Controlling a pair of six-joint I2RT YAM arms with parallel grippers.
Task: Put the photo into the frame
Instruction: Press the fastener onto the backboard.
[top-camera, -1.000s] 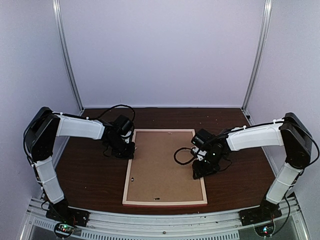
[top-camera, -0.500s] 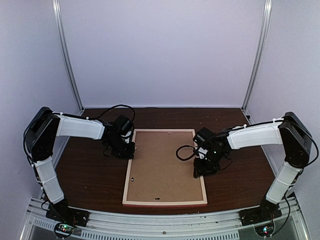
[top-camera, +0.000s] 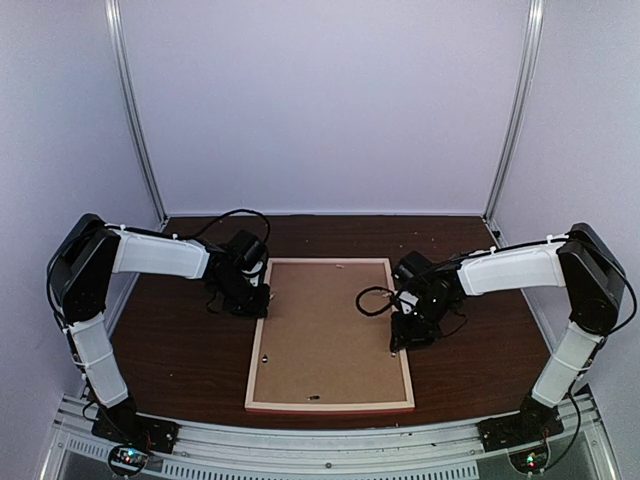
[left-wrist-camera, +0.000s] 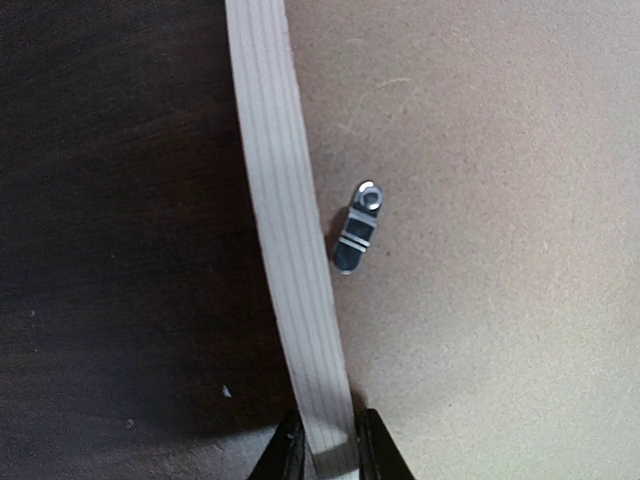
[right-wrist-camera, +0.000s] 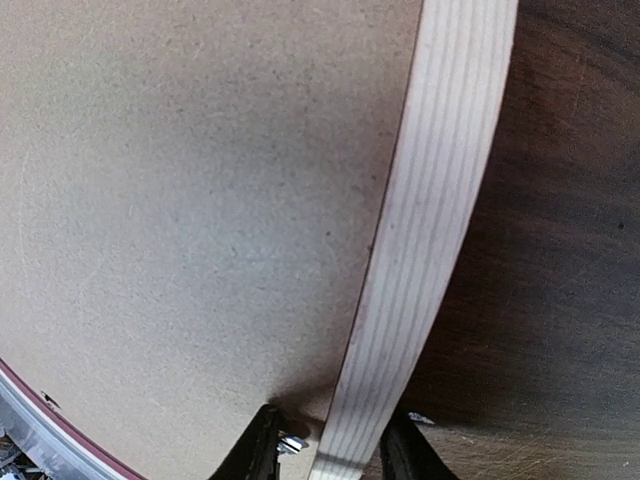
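The frame (top-camera: 330, 406) lay face down on the dark wood table (top-camera: 180, 350), thin red moulding showing along its near edge. Its right rail, pale striped wood, ran between the fingers of the right gripper (right-wrist-camera: 330, 448), which stood spread astride it. The outer finger touched the rail, while a sliver of board (right-wrist-camera: 200, 200) showed beside the inner one. Farther back, the left gripper (left-wrist-camera: 327, 450) pinched the left rail, fingers tight on both sides. Just ahead of it a small silver tab (left-wrist-camera: 357, 228) lay on the speckled brown board, just beside the rail.
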